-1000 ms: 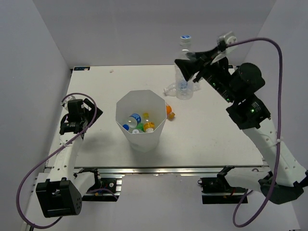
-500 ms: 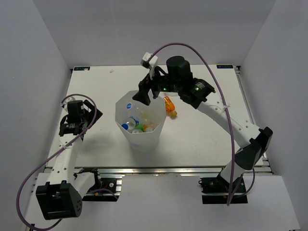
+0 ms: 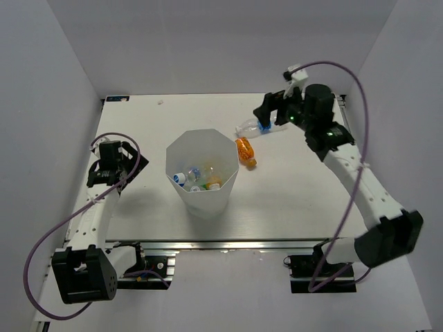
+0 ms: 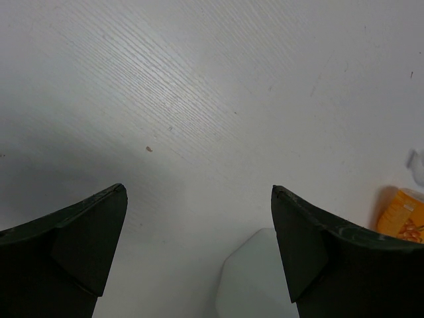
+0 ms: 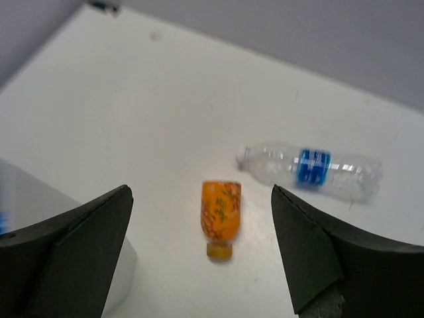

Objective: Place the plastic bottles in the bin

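Right pincer (image 3: 265, 113) back from the bin (image 3: 204, 204), gaping empty.
White worktop (image 3: 304, 194), grey walls (image 3: 208, 41); left pincer (image 4: 199, 195) wide, empty; binned bottles (image 3: 197, 176) jumbled, uncountable.

The right gripper (image 3: 266, 113) has dropped its clear bottle (image 3: 194, 171) into the bin (image 3: 204, 204), opened and swung away.

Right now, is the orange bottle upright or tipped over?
Tipped over: the orange bottle lies on its side on the table, outside the bin.
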`<state>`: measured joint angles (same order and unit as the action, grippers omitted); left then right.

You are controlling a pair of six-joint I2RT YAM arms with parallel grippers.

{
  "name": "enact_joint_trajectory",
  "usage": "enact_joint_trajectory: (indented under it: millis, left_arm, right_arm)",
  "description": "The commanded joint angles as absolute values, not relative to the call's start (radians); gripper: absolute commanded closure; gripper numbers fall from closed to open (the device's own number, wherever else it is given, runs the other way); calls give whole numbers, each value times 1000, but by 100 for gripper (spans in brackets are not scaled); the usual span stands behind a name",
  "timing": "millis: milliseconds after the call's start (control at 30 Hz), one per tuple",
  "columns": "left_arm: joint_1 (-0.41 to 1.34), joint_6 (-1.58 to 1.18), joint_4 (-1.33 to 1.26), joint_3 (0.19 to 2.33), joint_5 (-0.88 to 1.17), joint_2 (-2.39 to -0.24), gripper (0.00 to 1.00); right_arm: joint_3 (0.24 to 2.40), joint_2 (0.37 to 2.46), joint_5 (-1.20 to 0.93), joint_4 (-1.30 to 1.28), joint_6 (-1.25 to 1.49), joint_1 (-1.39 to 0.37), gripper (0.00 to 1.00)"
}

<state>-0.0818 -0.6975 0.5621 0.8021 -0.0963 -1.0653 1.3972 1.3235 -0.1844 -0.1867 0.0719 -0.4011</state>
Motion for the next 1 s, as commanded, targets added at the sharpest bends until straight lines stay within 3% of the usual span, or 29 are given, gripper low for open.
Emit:
enact_joint_trajectory:
  millis: [0,300,533,633,667,767,967]
  left_arm:
    - [-83,-706,526,848,-74,-1088,2]
    - [-81,-716,546,861,-101,-1118,2]
    - [-81,-713,563,867,-133,-1127,2]
    - [-83,-713,560,873,-130,-1132,2]
    - [-81,-712,563,876,-129,-1134,2]
    - [-83,-709,568,881,-132,-1129,2]
    - [-83,-701,558,874,-124,-1104,2]
  right_arm:
    - [1281,1457,-134,-137,28,-411,11]
    - [1402,1863,-106,-109,8,-443,11]
    - [1384,2025,-141,-72,6,-526,11]
    - [1393,2062,-152,-64,29,-537,25]
    - [1400,2060,-147,-72,31,-537,39]
    - [1401,1968,-97,-92,31,-538,67]
    - [1422,1596,18,-91,-66,-538,71]
